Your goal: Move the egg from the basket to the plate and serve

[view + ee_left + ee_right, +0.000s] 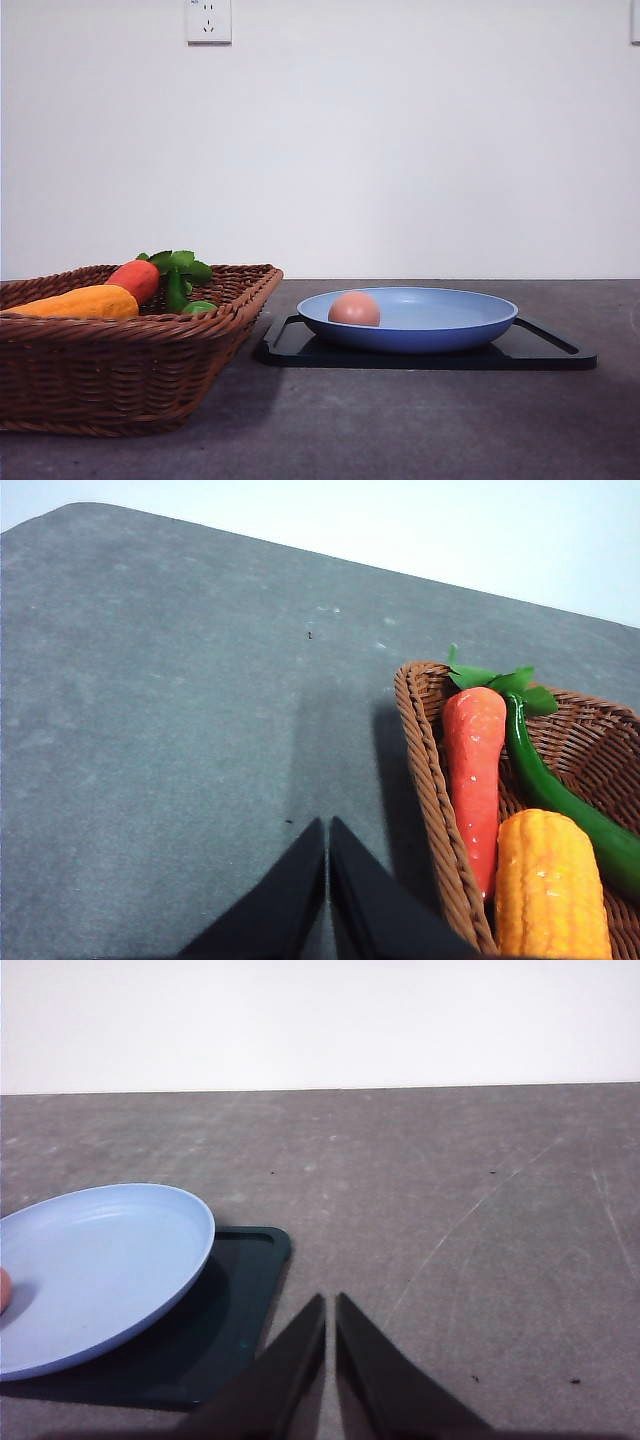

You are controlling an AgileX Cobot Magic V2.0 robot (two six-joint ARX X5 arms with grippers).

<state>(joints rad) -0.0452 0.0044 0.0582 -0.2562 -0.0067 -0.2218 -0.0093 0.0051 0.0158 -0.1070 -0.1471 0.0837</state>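
Basket (pixel 120 350) up front, egg (pixel 354 309) already on the plate (pixel 420 325)!

The wicker basket sits nearest, at eight o'clock in the front view, with a carrot (pixel 137 279), a yellow corn cob (pixel 85 302) and green leaves (pixel 180 268) in it. The egg rests inside the blue plate toward nine o'clock of its bowl, plate on a black tray (pixel 540 350) on the counter (pixel 400 430), likely for carrying to serve. Left hand (pixel 327 880) is closed and empty beside the basket; right hand (pixel 330 1360) is pinched together, empty, just off the tray's corner. In the right wrist view the egg is cut off at the picture edge.
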